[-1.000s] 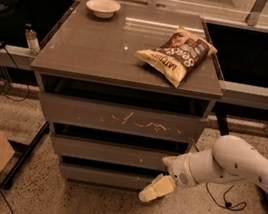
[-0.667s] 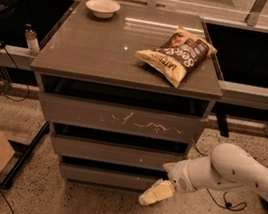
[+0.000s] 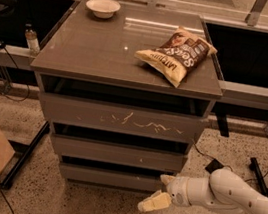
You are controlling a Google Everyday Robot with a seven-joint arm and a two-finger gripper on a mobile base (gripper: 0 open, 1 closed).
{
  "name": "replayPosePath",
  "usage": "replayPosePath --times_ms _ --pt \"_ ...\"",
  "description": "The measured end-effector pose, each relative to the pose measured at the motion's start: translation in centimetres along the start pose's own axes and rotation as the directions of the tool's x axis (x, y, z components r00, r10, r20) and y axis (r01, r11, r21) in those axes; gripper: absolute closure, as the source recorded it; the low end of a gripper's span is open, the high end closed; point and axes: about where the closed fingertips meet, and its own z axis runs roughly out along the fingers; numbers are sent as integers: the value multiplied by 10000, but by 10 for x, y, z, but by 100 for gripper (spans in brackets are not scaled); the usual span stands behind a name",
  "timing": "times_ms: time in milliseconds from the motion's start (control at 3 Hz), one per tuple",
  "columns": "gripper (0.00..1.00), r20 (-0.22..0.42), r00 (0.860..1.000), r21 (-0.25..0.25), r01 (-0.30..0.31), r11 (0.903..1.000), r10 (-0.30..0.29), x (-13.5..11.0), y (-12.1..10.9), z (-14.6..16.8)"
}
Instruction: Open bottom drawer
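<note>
- Big grey-brown table (image 3: 81, 55): flat, smooth, slightly glossy top, three handleless drawer fronts stacked underneath.
- White rounded arm (image 3: 241, 197) reaching in low from the right, smooth plastic-looking shell.
- Bottom drawer (image 3: 107, 178): slimmest front, plain and flat, right down by the floor, looks shut, dark gap above it.
- Crinkly chip bag (image 3: 177, 52) on the right of the top, not part of this.
- End effector (image 3: 161, 190) at the drawer's right end, cream fingers spread apart, gripping nothing, upper one just beside the front's top corner.
- Guessing approach step: next up, hook a finger into that gap and pull straight out. No handle, so easy to slip off.
- Small round pale bowl (image 3: 102, 7) back left.
</note>
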Motion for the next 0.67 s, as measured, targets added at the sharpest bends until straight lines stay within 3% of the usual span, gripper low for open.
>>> replayPosePath --times_ms 667 --pt "0 581 9959 -974 -629 9933 688 36 -36 53"
